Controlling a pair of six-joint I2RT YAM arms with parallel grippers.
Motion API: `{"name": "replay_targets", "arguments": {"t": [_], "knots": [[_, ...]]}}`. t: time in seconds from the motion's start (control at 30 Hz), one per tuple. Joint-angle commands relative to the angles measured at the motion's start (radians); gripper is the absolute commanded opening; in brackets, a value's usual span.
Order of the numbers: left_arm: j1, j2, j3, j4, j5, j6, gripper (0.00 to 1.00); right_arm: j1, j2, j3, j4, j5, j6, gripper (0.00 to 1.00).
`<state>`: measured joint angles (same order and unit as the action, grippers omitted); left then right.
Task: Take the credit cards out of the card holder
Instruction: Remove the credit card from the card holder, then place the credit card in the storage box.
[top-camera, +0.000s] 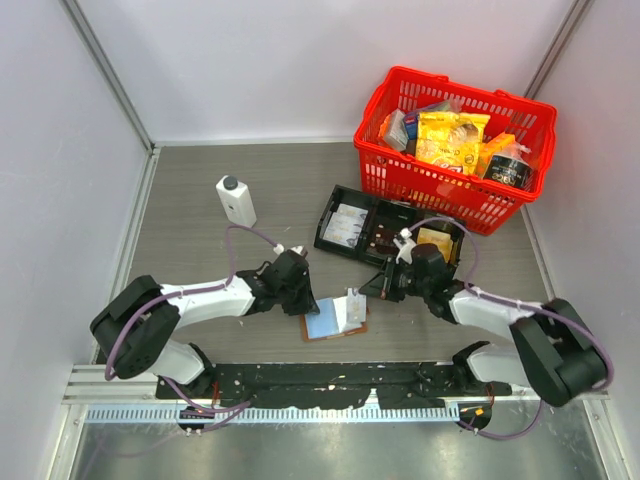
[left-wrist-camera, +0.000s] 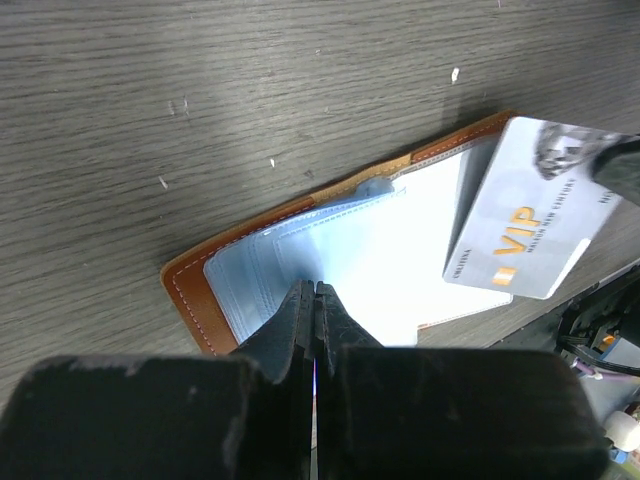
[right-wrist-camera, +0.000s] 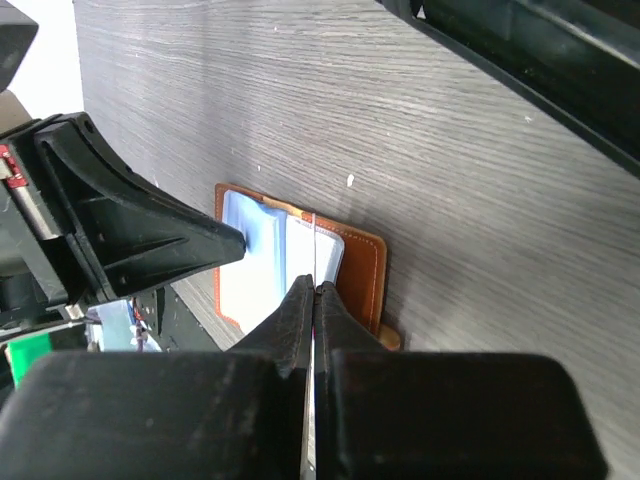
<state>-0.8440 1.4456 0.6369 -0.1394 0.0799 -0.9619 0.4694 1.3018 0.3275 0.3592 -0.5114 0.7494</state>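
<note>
Right gripper (right-wrist-camera: 314, 288) pinches one credit card (left-wrist-camera: 520, 215) out; left gripper (left-wrist-camera: 316, 288), closed empty, pins our card holder (left-wrist-camera: 188, 288) (others, we cannot tell)

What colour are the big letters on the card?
Orange, printed on a silvery grey card. The left wrist view shows them best.

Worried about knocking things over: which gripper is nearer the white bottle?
Left. The left gripper sits on the card holder, nearside and right of the white bottle; the right gripper, pinching a credit card, is farther right.
</note>
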Motion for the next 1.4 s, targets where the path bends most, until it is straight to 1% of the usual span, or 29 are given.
{"name": "replay_targets", "arguments": {"t": [0.0,0.07,0.13,0.17,0.2,0.3,0.37,0.47,0.6,0.67,0.8,0.83,0.97,1.03,1.1,1.37], "knots": [[0.003,-0.023,-0.033,-0.089,-0.052,0.017,0.0,-0.003,-0.175,0.056,-0.244,0.131,-0.067,0.01],[0.002,-0.053,-0.026,-0.086,-0.063,0.018,0.01,-0.005,-0.26,0.08,-0.311,0.178,-0.053,0.01],[0.002,-0.108,-0.02,-0.081,-0.071,0.014,0.13,-0.003,-0.341,0.103,-0.353,0.223,-0.021,0.01],[0.002,-0.134,-0.017,-0.081,-0.103,0.014,0.19,-0.002,-0.396,0.108,-0.353,0.249,0.004,0.01],[0.0,-0.167,-0.011,-0.081,-0.115,0.011,0.26,-0.003,-0.416,0.116,-0.38,0.255,0.022,0.01],[0.002,-0.26,0.009,-0.072,-0.149,0.011,0.45,-0.003,-0.527,0.114,-0.365,0.296,0.125,0.01],[0.0,-0.329,0.017,-0.04,-0.16,0.012,0.55,0.0,-0.58,0.101,-0.295,0.318,0.186,0.01],[0.002,-0.428,-0.003,0.082,-0.137,0.006,0.69,0.009,-0.648,0.068,-0.205,0.353,0.269,0.01],[0.0,-0.488,-0.052,0.332,-0.085,-0.035,0.76,0.035,-0.723,0.039,-0.125,0.427,0.352,0.01],[0.002,-0.491,-0.066,0.424,-0.029,-0.055,0.77,0.054,-0.746,0.038,-0.102,0.461,0.364,0.01],[0.002,-0.452,-0.065,0.532,-0.003,-0.087,0.77,0.097,-0.773,0.025,-0.025,0.508,0.392,0.01],[0.002,-0.439,-0.065,0.569,0.009,-0.098,0.77,0.112,-0.771,0.022,-0.014,0.543,0.393,0.01],[0.002,-0.381,-0.057,0.678,0.052,-0.135,0.73,0.164,-0.762,0.013,0.033,0.585,0.396,0.01],[0.002,-0.36,-0.052,0.711,0.073,-0.144,0.67,0.193,-0.756,0.01,0.055,0.608,0.395,0.01],[-0.001,-0.35,-0.054,0.759,0.089,-0.149,0.58,0.216,-0.75,0.005,0.075,0.629,0.39,0.01],[-0.004,-0.31,-0.052,0.805,0.118,-0.172,0.28,0.268,-0.705,-0.021,0.168,0.68,0.392,0.01]]}}
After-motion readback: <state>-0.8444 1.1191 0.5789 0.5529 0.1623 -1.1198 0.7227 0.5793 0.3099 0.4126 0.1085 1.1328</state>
